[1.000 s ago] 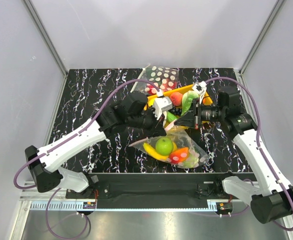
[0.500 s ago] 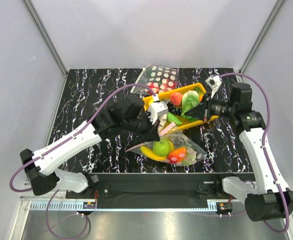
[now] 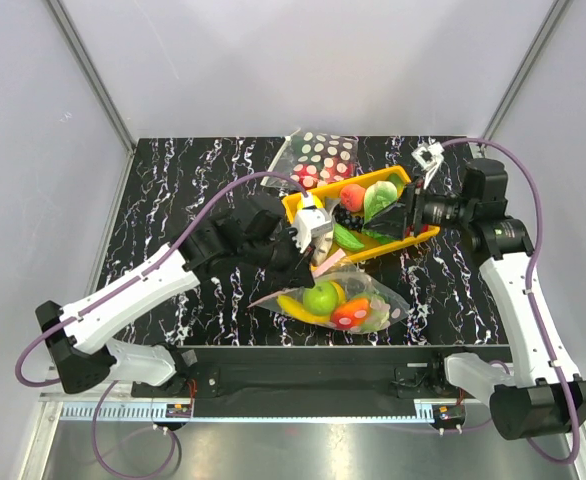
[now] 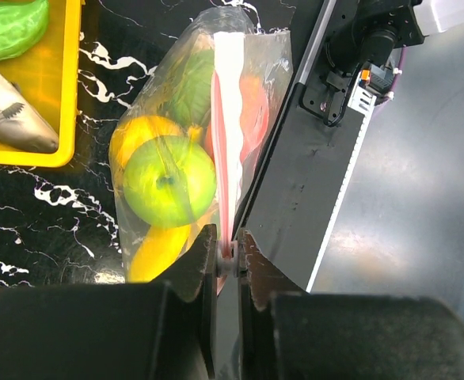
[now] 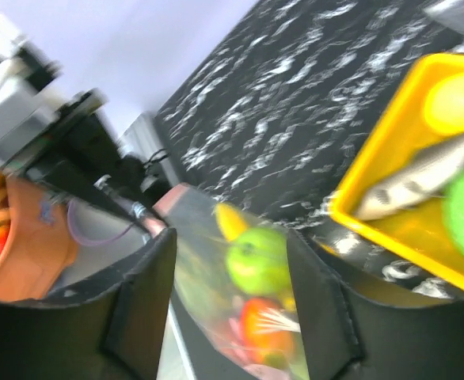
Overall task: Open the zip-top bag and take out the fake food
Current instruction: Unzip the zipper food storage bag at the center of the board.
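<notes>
One crinkly see-through zip-top bag (image 4: pixel 273 67) lies near the black marbled table's (image 3: pixel 193 180) front edge. It holds glossy fake food: one green apple (image 4: pixel 169 180), one yellow banana (image 4: pixel 157 252). The left tool (image 4: pixel 227 257) pinches its pink zip strip (image 4: pixel 228 119); the right tool (image 5: pixel 232 269) is spread, empty.

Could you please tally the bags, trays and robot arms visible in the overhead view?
Bags: 2, the zip-top bag and the polka-dot bag
Trays: 1, the yellow tray
Robot arms: 2, the left arm and the right arm
Total: 5
</notes>
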{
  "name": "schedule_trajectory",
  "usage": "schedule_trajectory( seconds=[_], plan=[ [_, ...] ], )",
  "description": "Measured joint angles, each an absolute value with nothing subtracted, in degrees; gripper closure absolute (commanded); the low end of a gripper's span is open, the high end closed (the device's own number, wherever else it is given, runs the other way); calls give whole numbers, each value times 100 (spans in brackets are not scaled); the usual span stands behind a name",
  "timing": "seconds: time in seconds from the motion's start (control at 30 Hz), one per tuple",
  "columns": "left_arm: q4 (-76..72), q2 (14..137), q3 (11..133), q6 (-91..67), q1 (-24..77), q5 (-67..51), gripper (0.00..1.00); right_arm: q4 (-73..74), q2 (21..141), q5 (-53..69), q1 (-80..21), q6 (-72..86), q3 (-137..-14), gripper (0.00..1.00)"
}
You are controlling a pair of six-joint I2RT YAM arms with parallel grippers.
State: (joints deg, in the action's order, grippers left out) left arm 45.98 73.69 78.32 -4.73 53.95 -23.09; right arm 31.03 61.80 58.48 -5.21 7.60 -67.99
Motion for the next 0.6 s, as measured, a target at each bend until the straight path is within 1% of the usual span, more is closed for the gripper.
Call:
schedule_trajectory(
  seconds=[0.2,0.27,0.6],
  plan=[
    [4589,7579,8009,-454,5395,-2333,100,3157,6152,5975,-1323,899,-6724,25],
    [4574,7651,8060,-454,5395,-2346,100,3155,6066,5970,-1448,932,-6587,23],
    [4491,7896,8232,-456,5395,-2460,100,3041,5977,5957,-1914,1096,-6073,22]
  ],
)
